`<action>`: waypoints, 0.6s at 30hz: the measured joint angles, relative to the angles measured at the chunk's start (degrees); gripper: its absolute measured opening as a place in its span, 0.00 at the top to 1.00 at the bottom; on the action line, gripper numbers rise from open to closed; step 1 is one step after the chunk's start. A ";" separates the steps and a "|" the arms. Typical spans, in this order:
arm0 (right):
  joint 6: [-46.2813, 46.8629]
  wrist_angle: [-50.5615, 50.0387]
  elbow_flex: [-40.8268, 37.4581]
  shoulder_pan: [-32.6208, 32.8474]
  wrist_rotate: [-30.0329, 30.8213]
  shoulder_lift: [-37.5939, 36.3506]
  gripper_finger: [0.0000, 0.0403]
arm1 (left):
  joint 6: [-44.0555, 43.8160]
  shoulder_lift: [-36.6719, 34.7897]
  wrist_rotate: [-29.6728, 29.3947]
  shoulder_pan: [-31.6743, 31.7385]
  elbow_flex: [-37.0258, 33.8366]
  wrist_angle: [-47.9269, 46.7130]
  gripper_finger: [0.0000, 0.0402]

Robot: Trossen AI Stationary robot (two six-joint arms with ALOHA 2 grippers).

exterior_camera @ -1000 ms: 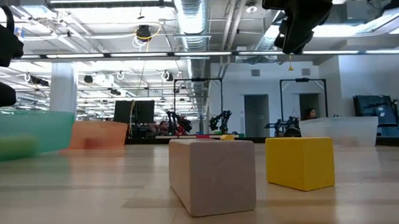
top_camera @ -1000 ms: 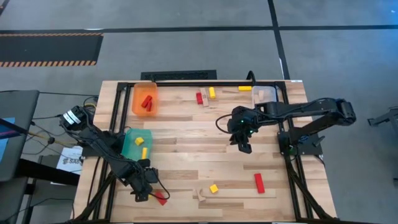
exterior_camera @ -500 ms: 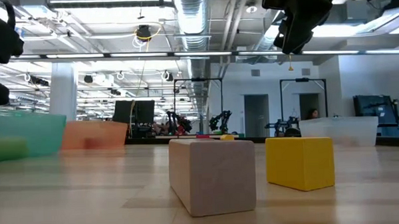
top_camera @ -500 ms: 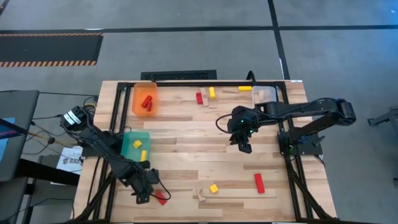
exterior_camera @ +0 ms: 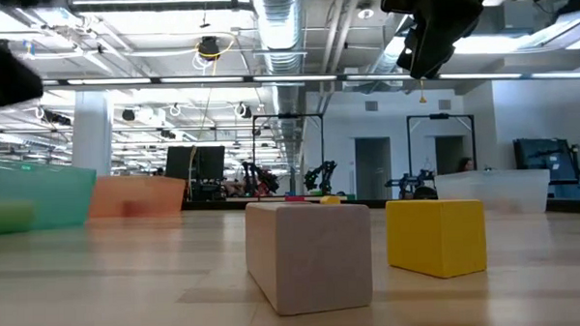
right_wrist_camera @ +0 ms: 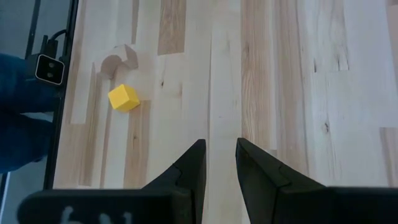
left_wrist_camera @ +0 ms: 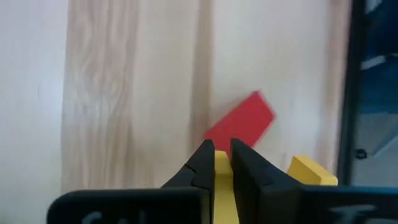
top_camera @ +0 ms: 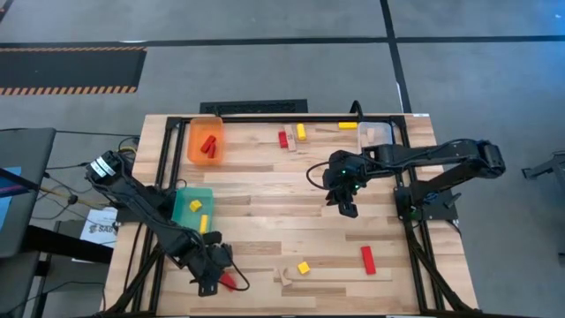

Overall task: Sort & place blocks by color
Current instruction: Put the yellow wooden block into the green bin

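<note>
My left gripper (top_camera: 213, 276) hangs over the table's near left corner, shut, just above a red block (left_wrist_camera: 241, 124) that lies flat on the table. Yellow shows beside one finger. My right gripper (top_camera: 347, 209) hovers over the table's middle right, open with a narrow gap and nothing in it. A yellow cube (top_camera: 304, 267), a pale wood piece (top_camera: 288, 277) and a red bar (top_camera: 368, 259) lie near the front edge. My left gripper holds no block between its two fingers, which slant steeply down from above. Only a narrow yellow strip shows in the gap; the fingers hide the rest.
An orange bin (top_camera: 205, 144) with red blocks stands far left, a teal bin (top_camera: 192, 205) with yellow blocks at the left edge, a clear bin (top_camera: 375, 134) far right. A red block (top_camera: 283, 139) and yellow blocks (top_camera: 301, 132) lie near the far edge.
My left gripper has risen from the table and shifted a little toward the red block at the near left corner. My right arm has kept still, and the blocks on the table lie where they were.
</note>
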 joint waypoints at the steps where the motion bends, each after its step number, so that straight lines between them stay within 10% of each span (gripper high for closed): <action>1: 0.00 -0.02 0.00 0.00 -0.02 -0.02 0.73 | 0.95 0.00 -0.39 0.00 1.20 -1.37 0.99; 11: 1.24 2.55 0.00 0.00 -0.07 0.00 0.73 | 12.11 -1.79 -12.02 9.14 10.27 -21.80 0.99; 18: 9.12 2.96 0.00 0.02 -0.22 0.00 0.73 | 14.54 -16.51 -20.62 17.26 5.45 -33.20 0.99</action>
